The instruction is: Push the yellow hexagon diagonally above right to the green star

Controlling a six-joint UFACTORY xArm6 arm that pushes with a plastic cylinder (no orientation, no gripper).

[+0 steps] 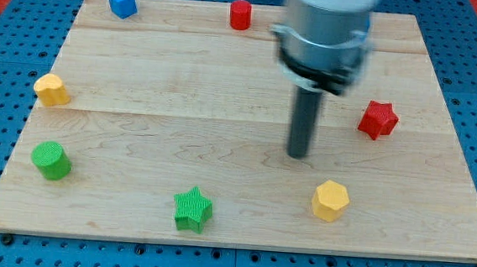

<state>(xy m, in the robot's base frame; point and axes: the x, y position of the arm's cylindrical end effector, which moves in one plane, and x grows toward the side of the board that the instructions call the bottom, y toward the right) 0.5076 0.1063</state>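
Our tip (297, 154), a bare rod holding nothing, stands upper left of the yellow hexagon (331, 200); light, rigid, it should slide easily toward the green star (193, 209).

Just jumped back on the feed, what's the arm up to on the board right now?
My tip rests on the wooden board, touching no block. The yellow hexagon lies just below it, slightly toward the view's right, with a gap between. The green star sits near the bottom edge, to the hexagon's left at about the same level, so the hexagon is not yet diagonally above it. The other blocks sit around the board's edges, away from the tip.
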